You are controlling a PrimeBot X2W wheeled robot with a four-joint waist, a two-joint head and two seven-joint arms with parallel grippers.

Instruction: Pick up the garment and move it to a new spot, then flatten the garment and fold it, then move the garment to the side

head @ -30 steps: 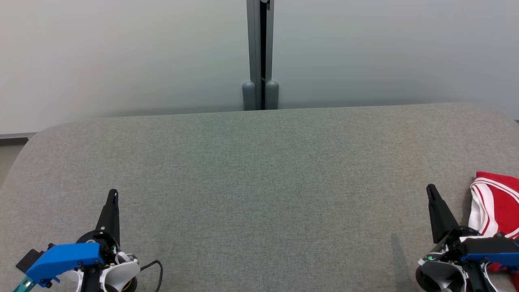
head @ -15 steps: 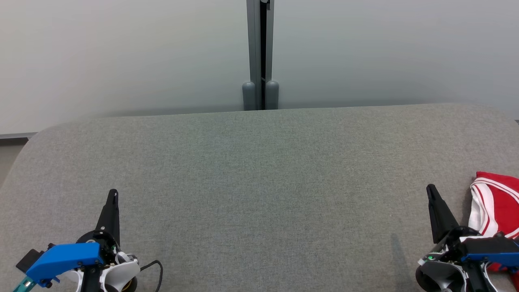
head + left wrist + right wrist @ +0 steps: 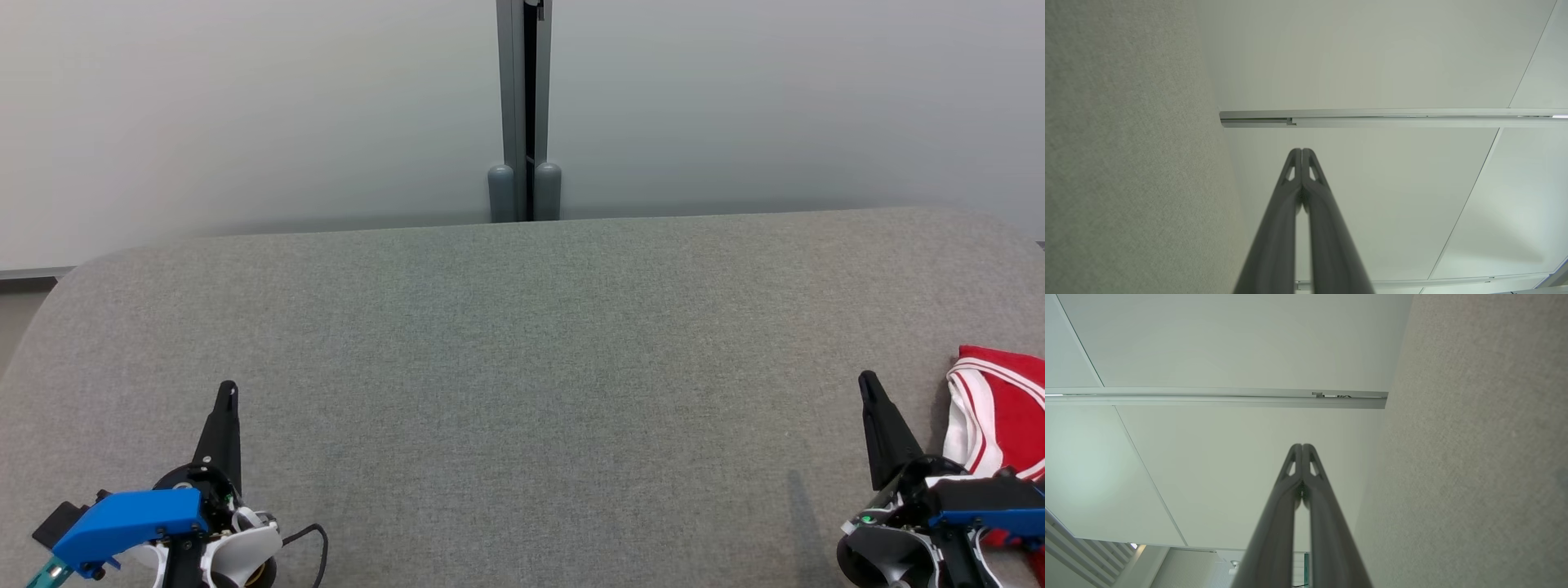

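One garment (image 3: 1002,412) — folded — just right of the right jaws.

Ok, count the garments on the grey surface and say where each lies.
1. A red and white striped garment lies folded at the right edge of the grey padded surface, beside the right pincer. It runs out of frame, so more may be hidden.

Readable text, labels, brands, numbers, signs: none. Nothing legible on the garment (image 3: 1016,425), the worktop (image 3: 522,343) or the wall (image 3: 245,106).
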